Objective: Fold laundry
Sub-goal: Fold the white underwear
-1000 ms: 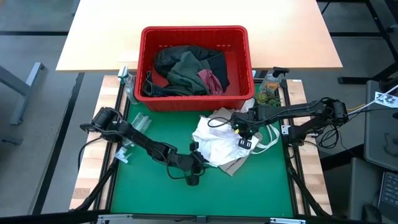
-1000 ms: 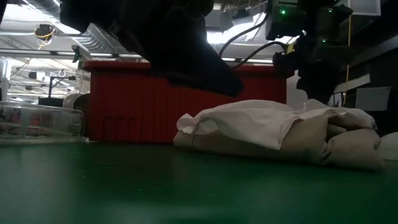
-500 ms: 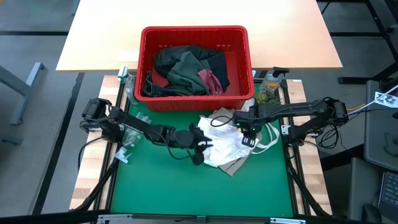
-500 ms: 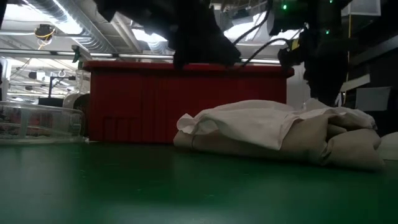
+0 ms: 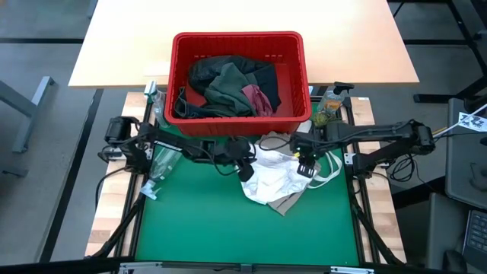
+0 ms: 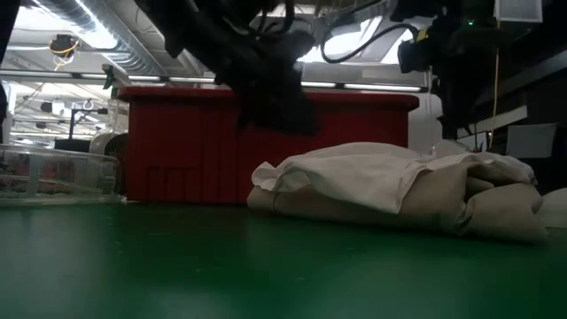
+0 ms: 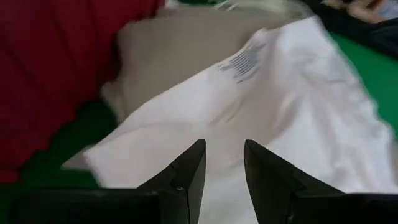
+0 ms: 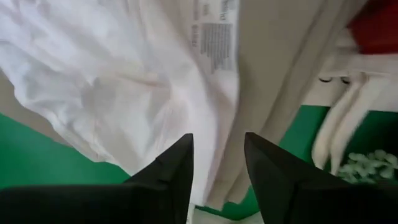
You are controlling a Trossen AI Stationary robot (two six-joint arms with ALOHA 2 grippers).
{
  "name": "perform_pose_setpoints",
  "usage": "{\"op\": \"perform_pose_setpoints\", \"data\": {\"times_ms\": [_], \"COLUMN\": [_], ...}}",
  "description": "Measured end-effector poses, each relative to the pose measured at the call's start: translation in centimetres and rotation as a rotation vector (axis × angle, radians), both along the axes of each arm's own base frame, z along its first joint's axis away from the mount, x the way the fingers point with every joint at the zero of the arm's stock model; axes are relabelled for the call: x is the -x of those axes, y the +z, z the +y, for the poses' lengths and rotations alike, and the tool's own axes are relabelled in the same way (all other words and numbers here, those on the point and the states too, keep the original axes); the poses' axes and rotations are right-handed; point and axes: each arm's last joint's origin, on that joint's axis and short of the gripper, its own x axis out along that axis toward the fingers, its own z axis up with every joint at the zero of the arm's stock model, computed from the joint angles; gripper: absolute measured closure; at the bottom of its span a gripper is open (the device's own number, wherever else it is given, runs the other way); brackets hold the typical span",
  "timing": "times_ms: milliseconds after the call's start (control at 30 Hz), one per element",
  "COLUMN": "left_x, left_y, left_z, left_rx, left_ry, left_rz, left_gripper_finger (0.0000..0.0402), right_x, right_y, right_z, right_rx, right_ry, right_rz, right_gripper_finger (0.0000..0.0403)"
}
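1. Green matting (image 5: pixel 198 221) covers the work surface, framed by pale wooden slats, with a light wood tabletop (image 5: pixel 243 15) beyond it.
2. At the far left edge of the mat lies a clear plastic bottle (image 5: pixel 161 161), glossy and see-through, beside the left arm.
3. Just right of it, the left gripper (image 5: pixel 245 169) hangs over the mat at the left edge of the cloth heap; its two dark fingers (image 7: pixel 186 177) stand slightly apart with nothing between them.
4. Behind, a red slatted plastic basket (image 5: pixel 238 122), rectangular and rigid, holds a soft tangle of clothes: a black garment (image 5: pixel 209 72), an olive-green shirt (image 5: pixel 228 87) and a maroon piece (image 5: pixel 259 99).
5. In front of the basket sits the crumpled white and tan top (image 5: pixel 275 179), thin, smooth cloth in loose folds; from table height it is a low rounded mound (image 6: pixel 399 190).
6. A printed label on the white cloth (image 8: pixel 216 40) carries small grey lines of text, too small to read.
7. The right gripper (image 5: pixel 306 166) hovers over the heap's right side, fingers (image 8: pixel 168 171) parted and holding nothing.
8. White cord-like straps (image 5: pixel 331 169) trail off the heap to the right.
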Motion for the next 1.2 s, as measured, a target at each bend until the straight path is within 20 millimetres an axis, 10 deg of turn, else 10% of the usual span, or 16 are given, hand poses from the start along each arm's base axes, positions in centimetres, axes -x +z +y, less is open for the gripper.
{"op": "perform_pose_setpoints", "data": {"times_ms": [700,1200], "left_x": [0.0,0.3], "left_y": [-4.5,-1.3], "left_z": [2.2,1.1], "left_rx": [-0.113,-0.057], "left_ry": [0.209,0.083], "left_rz": [0.186,0.091], "left_gripper_finger": [0.0297,0.0297], "right_x": [1.3,2.1], "right_y": [-8.3,-6.7], "right_z": [4.2,4.1], "right_rx": [-0.208,-0.216], "right_ry": [0.152,0.169], "right_rz": [-0.062,-0.153], "right_gripper_finger": [0.0260,0.0260]}}
